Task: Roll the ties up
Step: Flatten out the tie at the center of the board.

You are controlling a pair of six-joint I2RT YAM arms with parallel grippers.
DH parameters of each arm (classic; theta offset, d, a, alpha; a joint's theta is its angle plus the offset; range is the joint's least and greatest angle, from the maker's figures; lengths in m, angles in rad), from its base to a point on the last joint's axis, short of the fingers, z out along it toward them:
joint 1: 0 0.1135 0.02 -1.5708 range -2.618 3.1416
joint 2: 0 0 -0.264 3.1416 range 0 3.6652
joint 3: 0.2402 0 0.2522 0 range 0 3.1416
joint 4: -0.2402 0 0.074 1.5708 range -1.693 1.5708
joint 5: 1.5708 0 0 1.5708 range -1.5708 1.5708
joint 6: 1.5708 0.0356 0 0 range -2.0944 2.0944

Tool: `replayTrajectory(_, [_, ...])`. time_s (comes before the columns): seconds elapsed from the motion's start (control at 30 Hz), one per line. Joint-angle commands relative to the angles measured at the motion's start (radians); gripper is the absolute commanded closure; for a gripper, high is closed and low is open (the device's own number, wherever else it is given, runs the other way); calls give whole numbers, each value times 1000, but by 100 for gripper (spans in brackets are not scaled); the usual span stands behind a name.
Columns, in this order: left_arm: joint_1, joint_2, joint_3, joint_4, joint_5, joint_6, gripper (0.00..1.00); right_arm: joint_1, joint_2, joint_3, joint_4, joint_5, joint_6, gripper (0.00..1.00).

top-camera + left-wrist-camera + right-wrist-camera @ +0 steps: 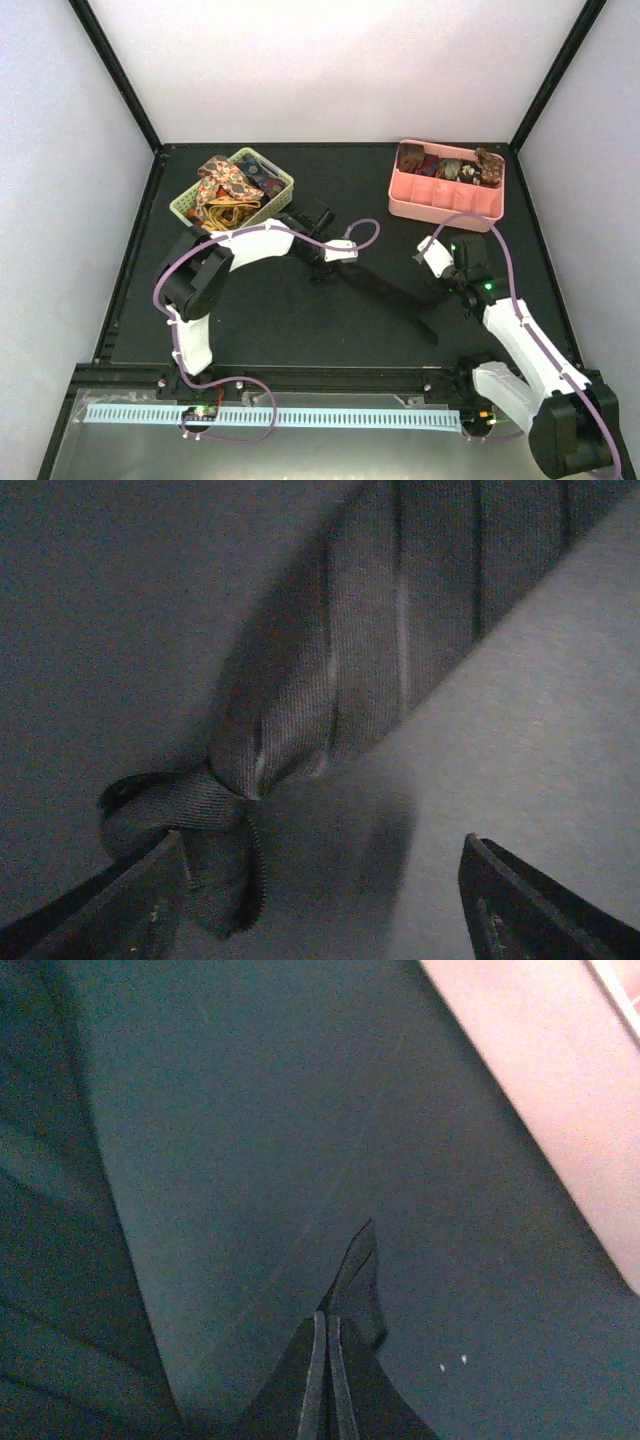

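Observation:
A dark striped tie (385, 292) lies slantwise on the black table between the arms. In the left wrist view its narrow end (215, 820) is folded into a small curl against my left finger (130, 910). My left gripper (322, 268) is open over that end, with its jaws wide apart (325, 920). My right gripper (445, 297) is at the tie's wide end. Its fingers are pressed together (328, 1325) on a thin flap of the dark fabric (358, 1265). More paisley ties (225, 185) are heaped in a green basket.
The green basket (282, 190) stands at the back left. A pink divided box (440, 208) at the back right holds several small rolled ties (450, 165); its wall shows in the right wrist view (560, 1110). Purple cables loop over both arms.

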Motion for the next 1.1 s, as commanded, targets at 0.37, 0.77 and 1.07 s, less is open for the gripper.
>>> replayTrajectory(0.37, [38,-57,-100,-46,-202,-31,81,9,-176,40,-197,-318,-301,7])
replayTrajectory(0.77, [235,-186,-164,-109,12,-127,84,312,181,-29,19,-74,-219,0])
replayTrajectory(1.07, [244,-251,-177,-50,95,-153,53,358,299,-37,117,10,-164,12])
